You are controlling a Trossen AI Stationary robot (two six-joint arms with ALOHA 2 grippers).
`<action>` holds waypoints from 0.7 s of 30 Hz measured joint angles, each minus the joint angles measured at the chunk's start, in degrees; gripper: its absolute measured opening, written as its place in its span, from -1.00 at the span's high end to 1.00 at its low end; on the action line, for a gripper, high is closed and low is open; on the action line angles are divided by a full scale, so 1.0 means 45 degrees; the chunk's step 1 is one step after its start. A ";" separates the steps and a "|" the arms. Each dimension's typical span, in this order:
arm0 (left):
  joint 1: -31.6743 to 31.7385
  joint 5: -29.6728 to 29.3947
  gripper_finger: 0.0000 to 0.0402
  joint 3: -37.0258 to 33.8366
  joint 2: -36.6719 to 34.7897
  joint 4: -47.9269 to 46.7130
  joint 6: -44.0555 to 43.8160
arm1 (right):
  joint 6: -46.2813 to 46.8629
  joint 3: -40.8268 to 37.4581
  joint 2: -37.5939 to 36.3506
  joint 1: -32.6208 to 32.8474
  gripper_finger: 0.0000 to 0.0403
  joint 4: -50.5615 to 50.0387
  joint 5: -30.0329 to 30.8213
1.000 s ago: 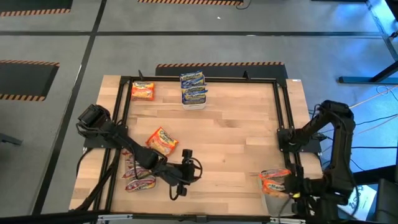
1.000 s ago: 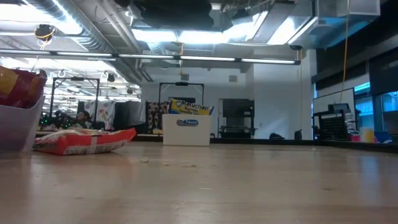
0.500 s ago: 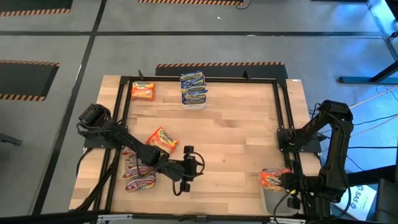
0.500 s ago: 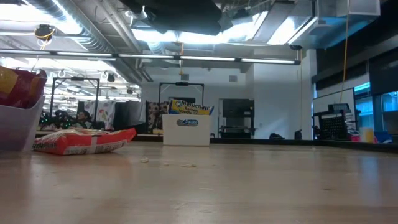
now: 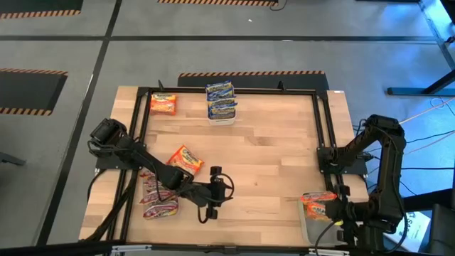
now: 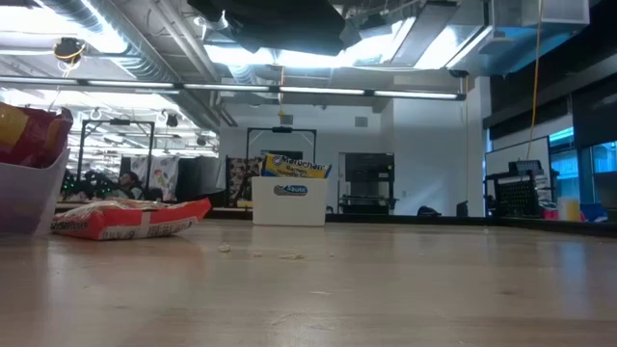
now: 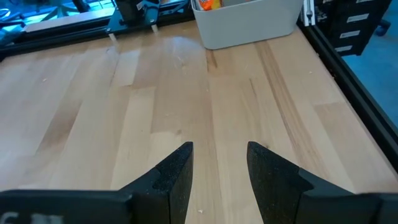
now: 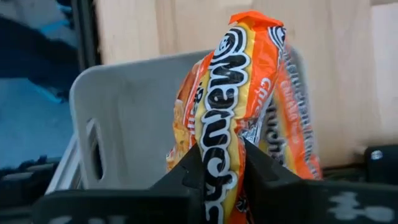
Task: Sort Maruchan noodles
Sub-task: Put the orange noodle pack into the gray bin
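My right gripper (image 8: 229, 163) is shut on an orange Maruchan packet (image 8: 239, 93) over the grey tub (image 8: 124, 106) at the table's near right corner (image 5: 306, 220); more orange shows beside that packet in the tub. My left gripper (image 7: 219, 163) is open above bare wood near the table's middle (image 5: 226, 189), holding nothing. Blue packets (image 5: 221, 99) stand in a white tub (image 6: 289, 200) at the far edge. One orange packet (image 5: 163, 104) lies flat at the far left, another (image 5: 185, 159) beside my left arm. Red packets (image 5: 156, 198) lie near the left edge. My right gripper pinches the orange packet between its two fingers (image 8: 198, 163), one on each flat face near one end (image 8: 225, 149). The packet shows edge-on and reaches away from the fingers over the tub. Whether its other end rests in the tub, I cannot tell.
A black frame (image 5: 320, 128) runs around the wooden table. In the low view a red packet (image 6: 130, 218) lies flat on the wood, and a tub holding red packets (image 6: 29, 183) stands at the picture's left edge. Bare wood (image 5: 270, 156) spreads between the arms.
My left gripper has barely moved and stays open. My right gripper has kept its hold on the orange packet over the grey tub.
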 joint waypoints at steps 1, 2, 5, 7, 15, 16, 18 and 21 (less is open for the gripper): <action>0.0012 0.0000 0.28 0.0000 0.0000 0.0000 0.0005 | 0.0077 0.0000 0.0000 0.0000 0.81 -0.0061 0.0324; 0.0031 0.0005 0.28 0.0000 0.0000 0.0000 0.0013 | 0.0093 0.0000 0.0000 -0.0007 0.82 -0.0024 0.0617; 0.0058 0.0000 0.28 0.0000 0.0000 0.0000 0.0013 | -0.0033 -0.0140 0.0010 -0.0019 0.81 0.0209 0.0847; 0.0058 0.0000 0.28 0.0000 0.0000 -0.0005 0.0027 | -0.0062 -0.0556 0.0027 -0.0018 0.79 0.0694 0.1057; 0.0073 0.0005 0.28 0.0000 0.0000 -0.0058 0.0047 | 0.0043 -0.3088 0.0060 -0.0034 0.81 0.3198 0.1140; 0.0092 0.0005 0.28 0.0000 0.0000 -0.0058 0.0042 | 0.0210 -0.3348 0.0053 -0.0029 0.81 0.3475 0.0955; 0.0113 -0.0003 0.28 0.0000 0.0000 -0.0058 0.0045 | 0.0376 -0.3733 0.0058 -0.0029 0.79 0.3705 0.0657; 0.0135 -0.0006 0.28 0.0000 0.0000 -0.0058 0.0047 | 0.0381 -0.3905 0.0053 -0.0029 0.79 0.3804 0.0707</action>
